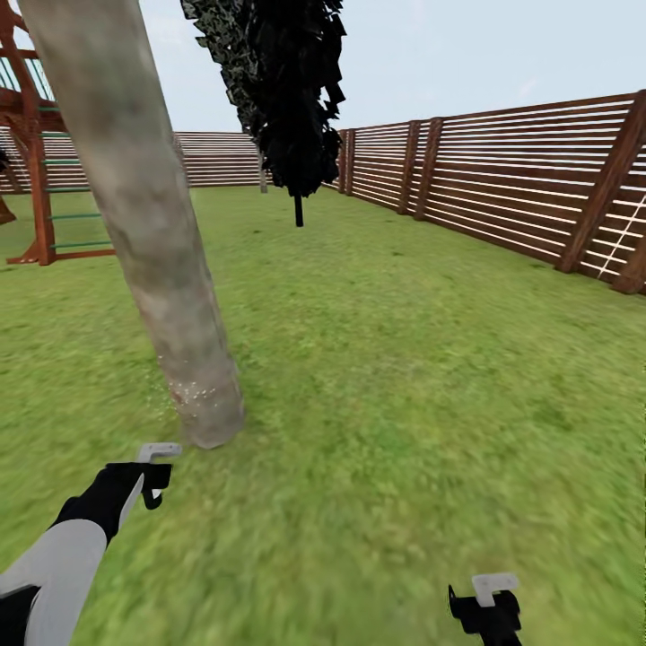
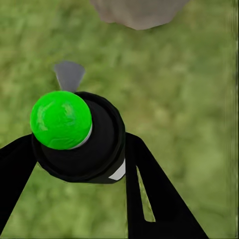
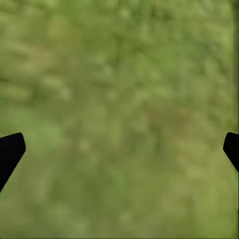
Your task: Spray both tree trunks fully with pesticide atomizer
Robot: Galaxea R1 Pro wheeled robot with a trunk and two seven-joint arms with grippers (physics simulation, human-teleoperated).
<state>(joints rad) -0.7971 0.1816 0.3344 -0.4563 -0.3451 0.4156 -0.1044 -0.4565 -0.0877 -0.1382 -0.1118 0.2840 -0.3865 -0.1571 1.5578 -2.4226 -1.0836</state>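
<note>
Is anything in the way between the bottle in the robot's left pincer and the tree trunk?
Nothing visible. The left pincer is shut on the bottle low down beside the trunk. Between them is only bare grass, and white specks already dot the trunk's base.

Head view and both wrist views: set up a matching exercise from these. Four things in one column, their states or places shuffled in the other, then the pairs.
Things:
1. left gripper
2. right gripper
3. tree trunk
4. fence

States or places:
a. open above bare grass
b. white specks low down near its base
c. shut on the pesticide atomizer
d. reddish-brown slats along the lawn's right side in the head view

Pairs: 1-c, 2-a, 3-b, 4-d
</note>
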